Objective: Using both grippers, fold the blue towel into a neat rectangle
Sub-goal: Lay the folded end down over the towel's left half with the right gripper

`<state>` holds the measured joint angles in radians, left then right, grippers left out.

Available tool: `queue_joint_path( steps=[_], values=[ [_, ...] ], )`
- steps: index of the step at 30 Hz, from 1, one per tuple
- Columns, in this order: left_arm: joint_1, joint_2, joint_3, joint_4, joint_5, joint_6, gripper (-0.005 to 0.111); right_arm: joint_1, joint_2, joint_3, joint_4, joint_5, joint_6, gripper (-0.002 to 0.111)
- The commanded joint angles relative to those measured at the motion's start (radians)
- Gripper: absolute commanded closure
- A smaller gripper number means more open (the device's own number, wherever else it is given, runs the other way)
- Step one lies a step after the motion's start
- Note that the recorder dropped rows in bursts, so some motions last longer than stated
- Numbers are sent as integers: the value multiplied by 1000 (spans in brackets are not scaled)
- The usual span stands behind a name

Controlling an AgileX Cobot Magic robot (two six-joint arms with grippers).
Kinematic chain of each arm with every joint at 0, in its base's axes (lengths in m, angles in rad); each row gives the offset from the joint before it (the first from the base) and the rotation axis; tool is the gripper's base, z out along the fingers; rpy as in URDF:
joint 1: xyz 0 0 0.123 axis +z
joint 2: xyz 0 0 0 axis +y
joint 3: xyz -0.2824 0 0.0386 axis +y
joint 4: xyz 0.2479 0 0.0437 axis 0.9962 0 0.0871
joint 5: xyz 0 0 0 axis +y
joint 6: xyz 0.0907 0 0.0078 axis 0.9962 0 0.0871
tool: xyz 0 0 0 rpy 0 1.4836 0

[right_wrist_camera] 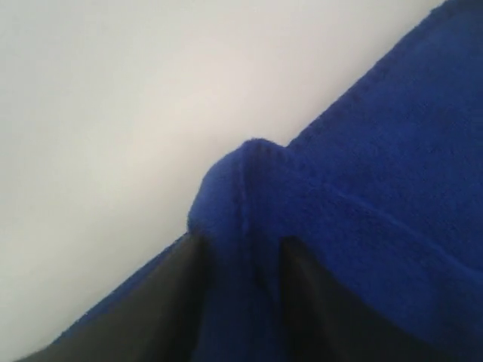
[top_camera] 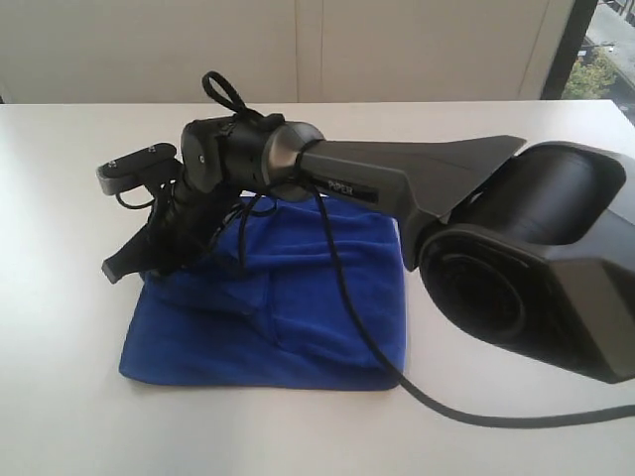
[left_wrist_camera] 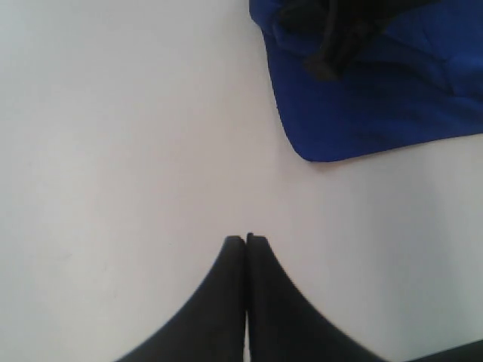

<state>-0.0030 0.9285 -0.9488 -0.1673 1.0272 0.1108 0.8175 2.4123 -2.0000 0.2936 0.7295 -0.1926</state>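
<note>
The blue towel [top_camera: 298, 317] lies folded on the white table, roughly rectangular with rumpled top layers. My right arm reaches across it, and my right gripper [top_camera: 139, 263] is down at the towel's left edge. In the right wrist view its jaws stand apart with a raised ridge of the blue towel [right_wrist_camera: 377, 173] between the right gripper [right_wrist_camera: 241, 249] fingers. My left gripper [left_wrist_camera: 246, 240] is shut and empty over bare table, well away from a rounded corner of the towel [left_wrist_camera: 377, 105]. It does not show in the exterior view.
The white table [top_camera: 60, 377] stretches around the towel on all sides. A black cable [top_camera: 417, 397] trails from the right arm over the towel and onto the table in front. The right arm's bulky base [top_camera: 536, 268] fills the right side.
</note>
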Motion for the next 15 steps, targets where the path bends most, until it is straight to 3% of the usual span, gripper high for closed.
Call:
queue_joint_path(
  steps=[1, 6, 9, 15],
  values=[
    [3, -9, 6, -11, 12, -2, 107, -6, -75, -5, 2, 24, 6, 63],
    [3, -9, 6, -11, 12, -2, 107, -59, -152, -5, 4, 85, 39, 64],
    [3, -9, 6, -11, 12, -2, 107, -109, -169, -3, 2, 154, 35, 72],
    [3, -9, 6, -11, 12, -2, 107, -222, -158, -3, 2, 245, -33, 108]
  ],
)
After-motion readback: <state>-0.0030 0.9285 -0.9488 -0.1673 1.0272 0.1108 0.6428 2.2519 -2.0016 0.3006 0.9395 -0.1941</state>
